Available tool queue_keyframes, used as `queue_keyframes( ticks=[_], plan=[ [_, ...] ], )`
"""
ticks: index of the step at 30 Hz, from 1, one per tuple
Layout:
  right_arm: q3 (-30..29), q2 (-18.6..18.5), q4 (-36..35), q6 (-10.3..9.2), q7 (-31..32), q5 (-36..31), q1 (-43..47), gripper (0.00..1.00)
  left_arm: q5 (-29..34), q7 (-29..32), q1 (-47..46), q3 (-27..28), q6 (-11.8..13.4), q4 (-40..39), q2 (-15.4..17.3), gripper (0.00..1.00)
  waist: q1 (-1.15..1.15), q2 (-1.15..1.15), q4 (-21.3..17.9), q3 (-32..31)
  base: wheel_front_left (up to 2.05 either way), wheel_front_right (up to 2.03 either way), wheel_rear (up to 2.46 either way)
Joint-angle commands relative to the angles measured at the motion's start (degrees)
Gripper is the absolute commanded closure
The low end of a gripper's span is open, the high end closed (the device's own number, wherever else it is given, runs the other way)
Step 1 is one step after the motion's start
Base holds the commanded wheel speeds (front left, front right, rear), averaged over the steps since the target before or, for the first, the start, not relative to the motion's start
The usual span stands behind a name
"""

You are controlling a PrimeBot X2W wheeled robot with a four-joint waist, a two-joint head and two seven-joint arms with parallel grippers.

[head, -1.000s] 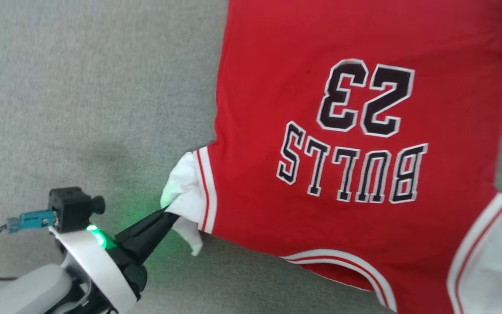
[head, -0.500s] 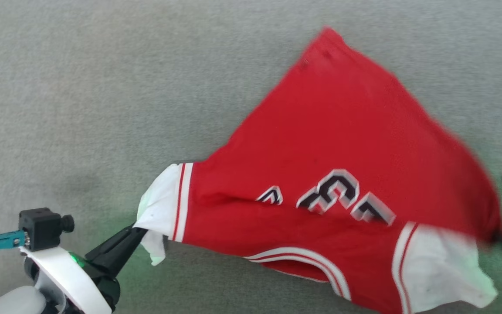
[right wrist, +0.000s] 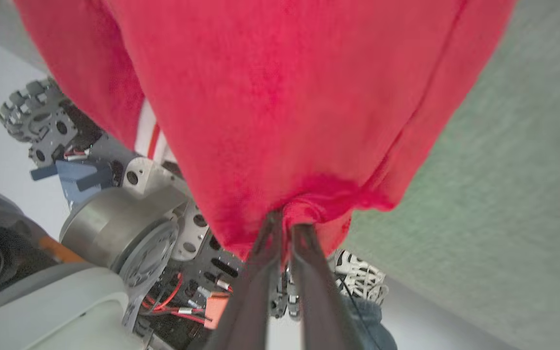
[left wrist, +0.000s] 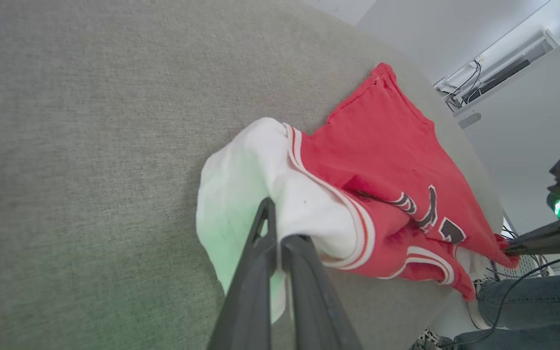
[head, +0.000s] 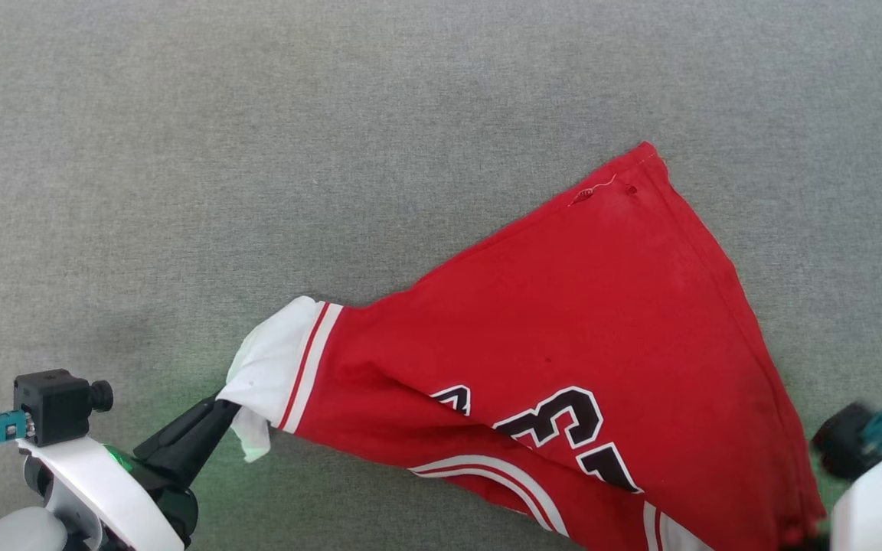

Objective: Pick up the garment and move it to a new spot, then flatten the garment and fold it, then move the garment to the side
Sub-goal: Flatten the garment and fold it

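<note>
The grey bench (head: 257, 153) lies open left of and beyond the red jersey (head: 602, 321), which covers its near right.

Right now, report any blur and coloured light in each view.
Head view: sharp, but the right arm's camera block is motion-smeared; green glow on the grey surface beside the left gripper. Left wrist view: sharp, green tint on the white sleeve of the garment. Right wrist view: soft, the garment close to the lens.
</note>
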Motion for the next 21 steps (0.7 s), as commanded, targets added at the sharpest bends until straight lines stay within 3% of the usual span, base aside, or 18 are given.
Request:
queue_keyframes(
  ticks=[1, 7, 10, 14, 21],
  plan=[
    [-1.0, 0.4, -0.8, -0.05, -0.7, 0.0, -0.7, 0.00, 0.2, -0.3, 1.0, 0.3, 0.1, -0.2, -0.1, 1.00, 0.00, 0.00, 0.1, -0.1, 0.00, 0.00, 0.00],
    [-12.5, -0.4, -9.0, -0.05, -0.4, 1.5, -3.2, 0.00, 0.9, -0.3, 0.5, 0.4, 0.1, -1.2, -0.8, 1.00, 0.00, 0.00, 1.4, 0.2, 0.00, 0.00, 0.00],
    [-16.4, -1.5, -10.0, -0.04, -3.2, -0.3, -11.7, 0.00, 1.7, -0.3, -0.7, 0.5, 0.1, -1.8, -2.0, 1.00, 0.00, 0.00, 3.1, 1.7, 0.00, 0.00, 0.00],
    [-8.7, -1.1, -3.3, -0.04, -9.8, -5.7, -23.9, 0.00, 2.4, -0.3, -2.3, 0.2, 0.1, -1.7, -3.4, 1.00, 0.00, 0.00, 4.3, 3.9, 0.00, 0.00, 0.00],
    [8.2, 1.1, 15.5, -0.05, -16.5, -12.6, -40.6, 0.00, 2.6, -0.3, -5.6, -1.6, 0.1, -1.3, -6.1, 1.00, 0.00, 0.00, 7.0, 7.2, 0.00, 0.00, 0.00]
  ],
)
